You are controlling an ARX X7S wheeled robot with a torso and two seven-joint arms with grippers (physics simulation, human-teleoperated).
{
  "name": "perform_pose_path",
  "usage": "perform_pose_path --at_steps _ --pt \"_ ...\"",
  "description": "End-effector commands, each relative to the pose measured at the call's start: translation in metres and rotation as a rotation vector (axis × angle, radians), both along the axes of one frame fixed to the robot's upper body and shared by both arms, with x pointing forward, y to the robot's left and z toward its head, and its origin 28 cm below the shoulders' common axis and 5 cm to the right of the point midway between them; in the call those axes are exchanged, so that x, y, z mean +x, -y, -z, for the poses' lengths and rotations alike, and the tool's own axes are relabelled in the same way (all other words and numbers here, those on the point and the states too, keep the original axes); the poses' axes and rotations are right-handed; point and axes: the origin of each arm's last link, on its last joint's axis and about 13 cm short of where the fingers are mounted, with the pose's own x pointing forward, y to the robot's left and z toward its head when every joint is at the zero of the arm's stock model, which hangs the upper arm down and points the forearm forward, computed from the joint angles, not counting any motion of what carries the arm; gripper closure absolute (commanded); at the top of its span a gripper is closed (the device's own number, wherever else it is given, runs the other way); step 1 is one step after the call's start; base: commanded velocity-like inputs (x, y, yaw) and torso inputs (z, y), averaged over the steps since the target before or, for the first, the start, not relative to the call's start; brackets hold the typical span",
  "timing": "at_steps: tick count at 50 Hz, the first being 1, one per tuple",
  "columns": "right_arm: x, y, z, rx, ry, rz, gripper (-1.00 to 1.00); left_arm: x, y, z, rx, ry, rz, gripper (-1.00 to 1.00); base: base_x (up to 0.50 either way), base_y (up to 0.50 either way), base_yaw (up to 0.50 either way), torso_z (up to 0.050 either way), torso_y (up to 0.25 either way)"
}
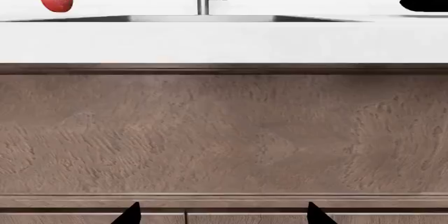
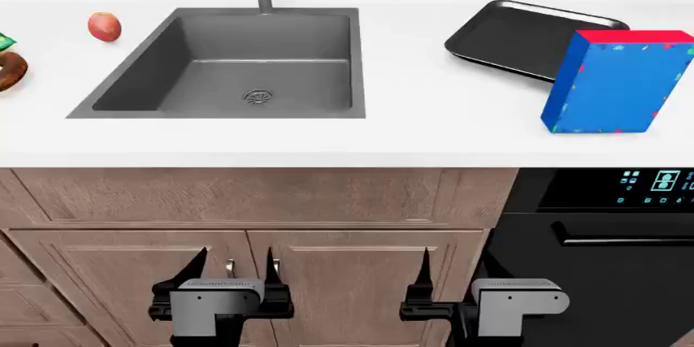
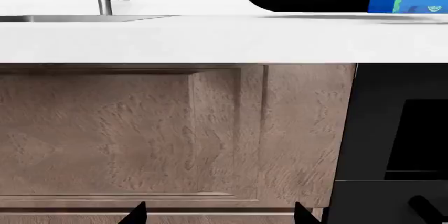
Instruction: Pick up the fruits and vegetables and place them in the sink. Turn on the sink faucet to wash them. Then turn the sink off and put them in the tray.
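Left gripper (image 2: 236, 272) low, apple (image 2: 104, 26) far

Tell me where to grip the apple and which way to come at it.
Grip the apple across its middle, coming straight down from above with the left gripper. It is round, stands free on the counter left of the sink, so no side is blocked.

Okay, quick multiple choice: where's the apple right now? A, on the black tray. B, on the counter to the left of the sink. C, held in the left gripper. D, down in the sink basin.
B: the apple rests on the white counter left of the sink, whose basin holds nothing.
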Motion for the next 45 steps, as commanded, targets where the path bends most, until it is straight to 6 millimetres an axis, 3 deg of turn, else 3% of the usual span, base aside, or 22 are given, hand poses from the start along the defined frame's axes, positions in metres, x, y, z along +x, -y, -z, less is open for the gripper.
perform_pose_path --at_steps 1,9,28,36,45 --pt "0.001 0.000 -0.002 -0.003 0.003 0.001 -1.00 0.000 0.000 -0.002 0.001 0.001 0.001 -1.00 0.00 0.00 0.00 0.000 0.000" --pt "0.004 0.004 -0.021 -0.024 0.011 -0.007 -1.00 -0.004 -0.001 -0.034 0.028 0.064 0.030 -1.00 0.00 0.00 0.00 0.016 0.000" --pt "0.017 0.022 -0.116 -0.022 0.104 -0.183 -1.00 0.016 -0.024 -0.157 -0.068 0.100 0.118 -1.00 0.00 0.00 0.00 0.050 0.000" --pt "0.020 0.031 -0.149 -0.070 0.161 -0.172 -1.00 0.017 -0.030 -0.179 -0.006 0.137 0.123 -1.00 0.00 0.00 0.00 0.050 0.000" --pt "0.023 0.041 -0.178 -0.097 0.178 -0.151 -1.00 0.023 -0.038 -0.188 0.057 0.099 0.180 -1.00 0.00 0.02 0.22 0.050 0.000"
